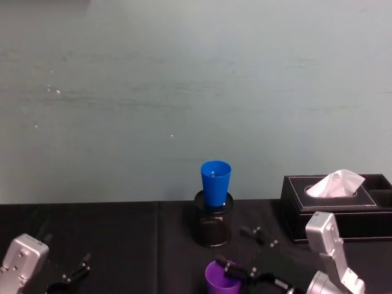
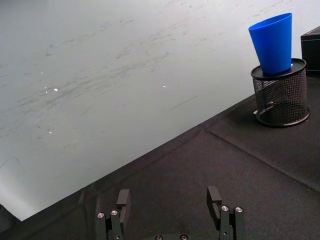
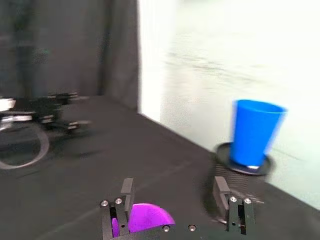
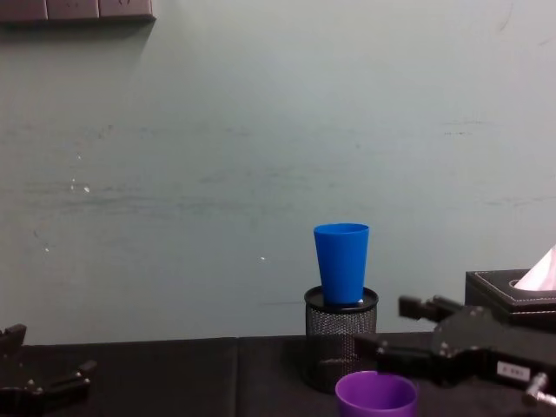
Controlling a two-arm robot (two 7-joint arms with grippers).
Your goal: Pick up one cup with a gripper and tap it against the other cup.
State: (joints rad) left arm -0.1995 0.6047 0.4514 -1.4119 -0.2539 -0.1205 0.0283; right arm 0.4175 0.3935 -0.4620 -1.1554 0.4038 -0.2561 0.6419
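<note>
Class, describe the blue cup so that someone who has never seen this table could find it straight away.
On the black table, left of the black tissue box, stands a black wire-mesh pen holder near the pale wall. The blue cup sits upright on its top, rim upward. The purple cup is nearer the robot and lower, with the right gripper near it.

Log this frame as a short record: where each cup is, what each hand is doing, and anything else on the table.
purple cup: upright on the black table, near edge, in front of the holder
blue cup: upright, standing on the mesh holder, untouched
right hand: open, near the purple cup's rim, not closed on it
left hand: open, idle low at the table's left
tissue box: right of the holder
stage: purple cup not yet lifted
</note>
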